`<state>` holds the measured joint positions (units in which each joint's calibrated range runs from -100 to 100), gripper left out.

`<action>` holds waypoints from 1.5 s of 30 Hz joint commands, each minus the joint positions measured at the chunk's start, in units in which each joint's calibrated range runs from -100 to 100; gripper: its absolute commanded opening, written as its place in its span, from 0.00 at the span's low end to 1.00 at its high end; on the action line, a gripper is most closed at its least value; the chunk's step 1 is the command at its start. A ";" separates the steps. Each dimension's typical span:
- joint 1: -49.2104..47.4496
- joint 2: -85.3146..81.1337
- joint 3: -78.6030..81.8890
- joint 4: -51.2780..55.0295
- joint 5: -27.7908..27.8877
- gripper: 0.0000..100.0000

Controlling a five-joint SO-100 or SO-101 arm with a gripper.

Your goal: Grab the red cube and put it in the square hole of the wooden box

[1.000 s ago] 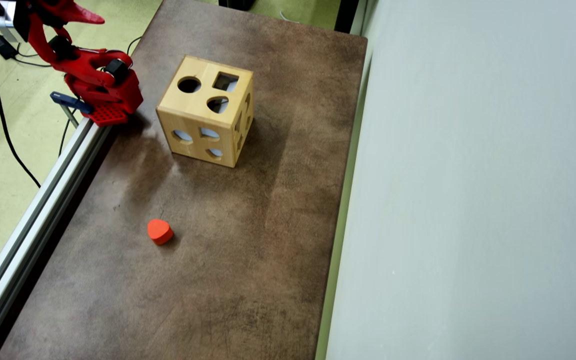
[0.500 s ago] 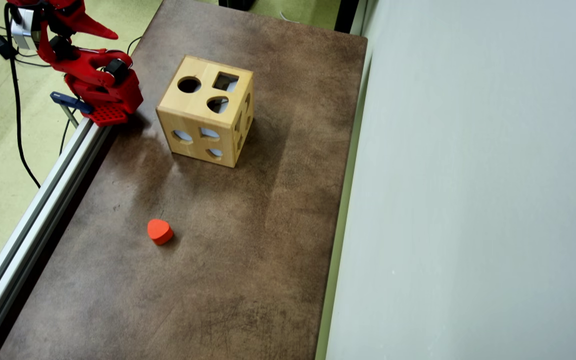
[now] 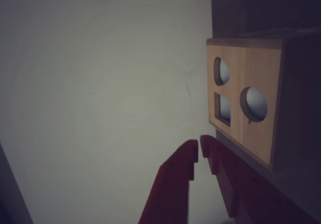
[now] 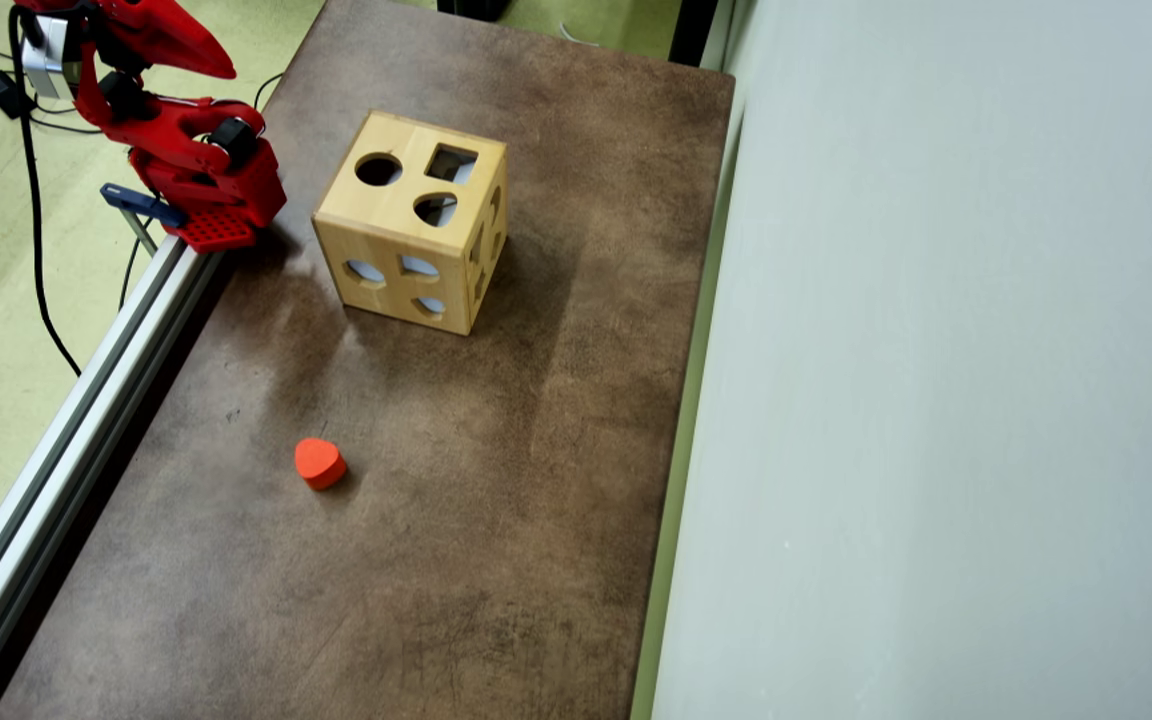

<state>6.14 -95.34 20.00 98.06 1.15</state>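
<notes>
The pincer (image 3: 199, 148) was empty with its two red fingers together at the tips, raised off the counter's (image 4: 496, 520) far left corner in the overhead view and well apart from the wooden box (image 4: 414, 222). The box stood on the counter with the square hole (image 4: 451, 163) on its top face, beside a round hole (image 4: 378, 169) and a heart-shaped hole (image 4: 435, 210). No red cube could be seen in either view; only an orange-red heart block (image 4: 319, 463) lay on the counter, well apart from the box
</notes>
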 commanded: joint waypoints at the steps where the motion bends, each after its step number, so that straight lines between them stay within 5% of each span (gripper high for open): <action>1: -0.28 0.18 0.13 0.01 0.34 0.02; 45: -7.41 0.18 0.48 -0.40 -0.15 0.02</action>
<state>-1.04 -95.34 20.27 98.06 1.15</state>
